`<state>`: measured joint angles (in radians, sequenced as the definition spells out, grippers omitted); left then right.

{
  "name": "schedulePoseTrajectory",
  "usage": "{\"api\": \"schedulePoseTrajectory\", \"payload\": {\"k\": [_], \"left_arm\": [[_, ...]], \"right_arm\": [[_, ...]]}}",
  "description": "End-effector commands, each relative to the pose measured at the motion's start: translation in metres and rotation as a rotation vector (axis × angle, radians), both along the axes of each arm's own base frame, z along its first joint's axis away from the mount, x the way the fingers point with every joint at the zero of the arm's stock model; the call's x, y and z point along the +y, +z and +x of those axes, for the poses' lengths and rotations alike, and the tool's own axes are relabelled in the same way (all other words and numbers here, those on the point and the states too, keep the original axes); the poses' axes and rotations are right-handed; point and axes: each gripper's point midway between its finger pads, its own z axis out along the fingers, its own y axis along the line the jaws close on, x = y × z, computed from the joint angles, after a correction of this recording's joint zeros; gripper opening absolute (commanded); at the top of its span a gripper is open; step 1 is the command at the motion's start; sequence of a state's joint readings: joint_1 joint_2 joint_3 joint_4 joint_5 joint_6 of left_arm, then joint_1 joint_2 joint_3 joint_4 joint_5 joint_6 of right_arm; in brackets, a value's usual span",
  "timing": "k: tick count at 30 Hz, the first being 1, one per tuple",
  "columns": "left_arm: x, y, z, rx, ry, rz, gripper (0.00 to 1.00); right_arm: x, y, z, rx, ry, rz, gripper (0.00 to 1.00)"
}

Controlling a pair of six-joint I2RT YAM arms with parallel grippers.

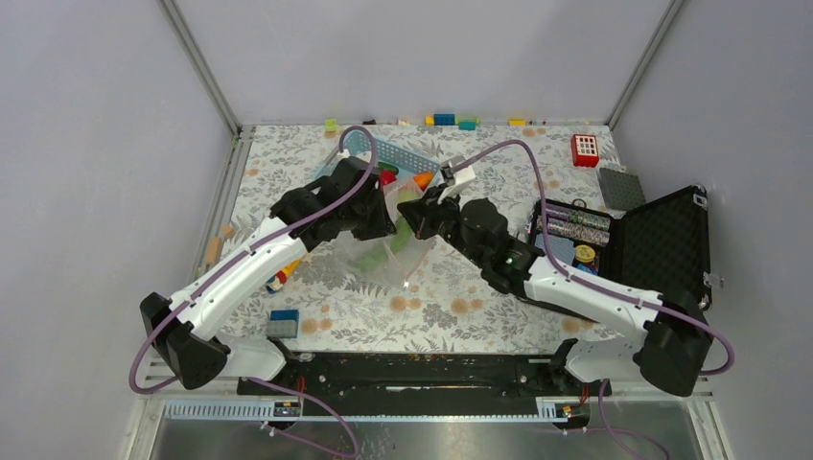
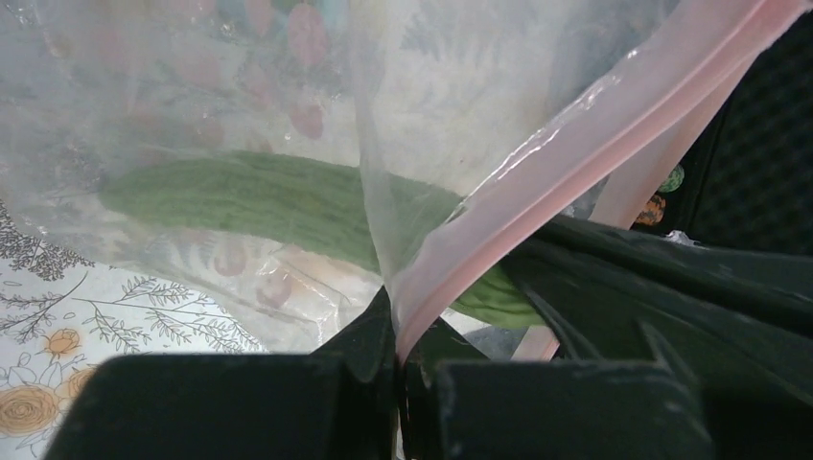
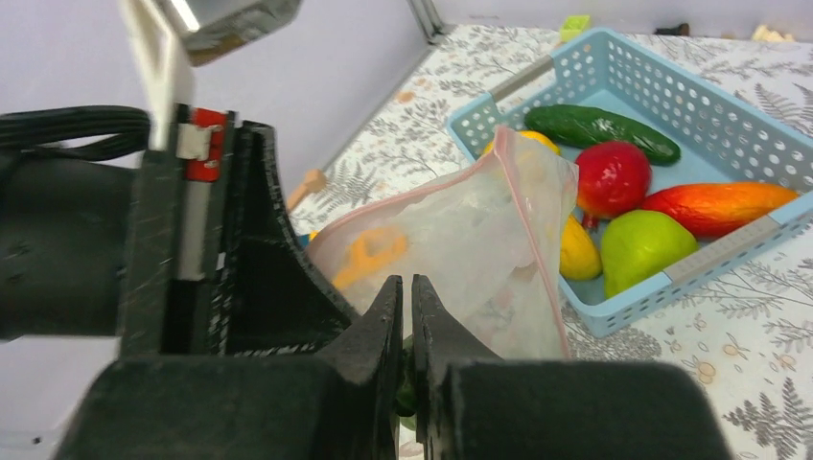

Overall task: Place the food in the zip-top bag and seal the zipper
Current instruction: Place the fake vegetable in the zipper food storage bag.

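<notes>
The clear zip-top bag (image 1: 388, 251) lies at the middle of the table, its mouth lifted between both arms. My left gripper (image 2: 396, 331) is shut on the pale pink zipper (image 2: 585, 134). A long green pod (image 2: 259, 196) lies inside the bag. My right gripper (image 3: 406, 280) is shut right against the bag (image 3: 479, 240), seemingly pinching its film, with a bit of green low between the fingers. In the top view, the left gripper (image 1: 386, 225) and right gripper (image 1: 407, 218) almost meet. More food sits in the blue basket (image 3: 623, 302): cucumber (image 3: 599, 129), red apple (image 3: 612, 177), red-orange fruit (image 3: 719, 206), green fruit (image 3: 644, 244), lemon (image 3: 575, 251).
An open black case (image 1: 662, 240) with small parts stands at the right. A red block (image 1: 584, 149) and a grey plate (image 1: 620, 188) lie at the back right. Coloured blocks (image 1: 444, 120) line the back edge, and more blocks (image 1: 283, 321) lie near the left arm.
</notes>
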<state>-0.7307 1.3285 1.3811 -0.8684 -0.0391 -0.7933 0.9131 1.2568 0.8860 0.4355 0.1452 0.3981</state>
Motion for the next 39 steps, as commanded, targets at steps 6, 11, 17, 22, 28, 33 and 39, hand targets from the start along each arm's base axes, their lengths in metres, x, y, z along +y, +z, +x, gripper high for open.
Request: {"api": "schedulePoseTrajectory", "payload": {"k": [6, 11, 17, 22, 28, 33, 39], "left_arm": [[-0.021, 0.057, -0.007, -0.169, -0.095, -0.115, 0.0], [-0.016, 0.059, -0.02, -0.188, -0.128, -0.116, 0.0], [0.022, 0.053, -0.016, -0.203, 0.029, -0.023, 0.0], [0.051, 0.042, -0.005, -0.192, 0.152, 0.074, 0.0], [0.077, 0.024, 0.004, -0.17, 0.234, 0.15, 0.0], [0.111, 0.016, 0.013, -0.195, 0.367, 0.217, 0.0], [0.127, 0.017, 0.026, -0.229, 0.445, 0.242, 0.0]], "right_arm": [[0.001, -0.013, 0.028, 0.068, -0.196, -0.144, 0.1], [0.008, -0.003, 0.03, 0.076, -0.175, -0.172, 0.24], [0.01, 0.03, 0.006, 0.019, -0.028, -0.197, 0.6], [0.004, 0.06, -0.039, -0.06, 0.178, -0.184, 1.0], [-0.028, 0.064, -0.054, -0.07, 0.149, -0.184, 1.0], [-0.059, 0.043, -0.02, -0.024, -0.083, -0.231, 1.0], [-0.059, -0.006, 0.059, 0.158, -0.134, -0.329, 1.0]]}}
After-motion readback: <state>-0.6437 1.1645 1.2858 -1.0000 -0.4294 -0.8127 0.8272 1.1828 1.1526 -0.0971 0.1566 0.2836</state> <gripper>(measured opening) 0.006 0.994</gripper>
